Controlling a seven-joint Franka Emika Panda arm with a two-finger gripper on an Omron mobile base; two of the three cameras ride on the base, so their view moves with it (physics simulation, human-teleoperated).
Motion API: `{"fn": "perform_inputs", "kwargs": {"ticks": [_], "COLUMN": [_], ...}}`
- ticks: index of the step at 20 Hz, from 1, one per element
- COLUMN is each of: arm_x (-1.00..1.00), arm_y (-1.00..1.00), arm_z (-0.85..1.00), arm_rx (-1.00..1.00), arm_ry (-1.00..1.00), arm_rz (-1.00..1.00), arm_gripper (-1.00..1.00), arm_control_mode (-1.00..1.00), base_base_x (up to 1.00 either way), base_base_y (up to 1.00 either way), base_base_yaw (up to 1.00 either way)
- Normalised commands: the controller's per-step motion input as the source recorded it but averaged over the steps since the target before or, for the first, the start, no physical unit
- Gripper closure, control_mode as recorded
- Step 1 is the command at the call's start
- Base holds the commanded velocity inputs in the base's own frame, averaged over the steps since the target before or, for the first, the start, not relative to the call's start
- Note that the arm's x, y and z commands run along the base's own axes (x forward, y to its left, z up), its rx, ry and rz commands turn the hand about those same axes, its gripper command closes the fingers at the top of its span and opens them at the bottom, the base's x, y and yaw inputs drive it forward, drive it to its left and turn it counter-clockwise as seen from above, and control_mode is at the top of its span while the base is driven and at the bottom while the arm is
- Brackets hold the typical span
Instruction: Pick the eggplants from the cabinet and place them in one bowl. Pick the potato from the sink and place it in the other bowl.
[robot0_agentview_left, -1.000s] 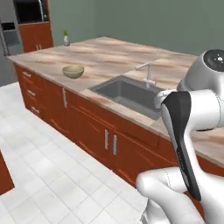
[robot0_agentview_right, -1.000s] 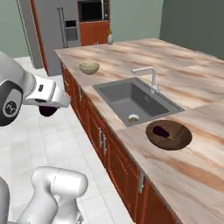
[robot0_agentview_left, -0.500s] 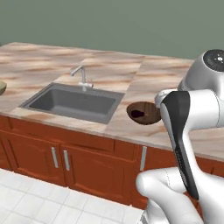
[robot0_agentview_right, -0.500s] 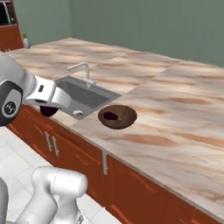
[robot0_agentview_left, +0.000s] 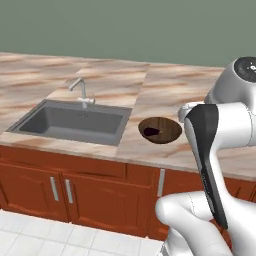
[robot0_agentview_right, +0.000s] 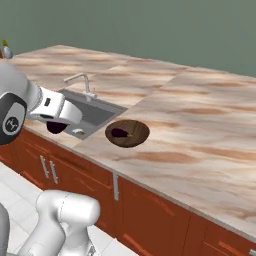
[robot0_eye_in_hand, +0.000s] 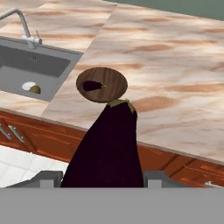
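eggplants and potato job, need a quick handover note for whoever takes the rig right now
Gripper: shut on the second eggplant, carried short of the counter.
Done: first eggplant lies in the dark wood bowl right of the sink.
Potato sits in the sink beside a small white round object.
Left: drop the held eggplant into the wood bowl, then move the potato to the other bowl.

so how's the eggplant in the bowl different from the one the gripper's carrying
The eggplant in the bowl lies on its side in the wooden bowl on the counter; the carried eggplant hangs short of the counter, stem end forward. The first rests free, the second sits between the fingers. Both are dark purple with greenish stem caps.
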Motion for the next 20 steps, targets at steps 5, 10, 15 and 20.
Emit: {"fn": "perform_inputs", "kwargs": {"ticks": [5, 10, 15, 20], "arm_x": [0.00, 0.00, 0.00, 0.00], "arm_y": [0.00, 0.00, 0.00, 0.00], "arm_z": [0.00, 0.00, 0.00, 0.00], "arm_rx": [0.00, 0.00, 0.00, 0.00], "arm_ry": [0.00, 0.00, 0.00, 0.00], "arm_rz": [0.00, 0.00, 0.00, 0.00], "arm_gripper": [1.00, 1.00, 1.00, 1.00], "arm_control_mode": [1.00, 1.00, 1.00, 1.00], "base_base_x": [0.09, 0.06, 0.00, 0.13], "base_base_y": [0.46, 0.43, 0.35, 0.46], "base_base_yaw": [-0.39, -0.36, -0.02, -0.03]}}
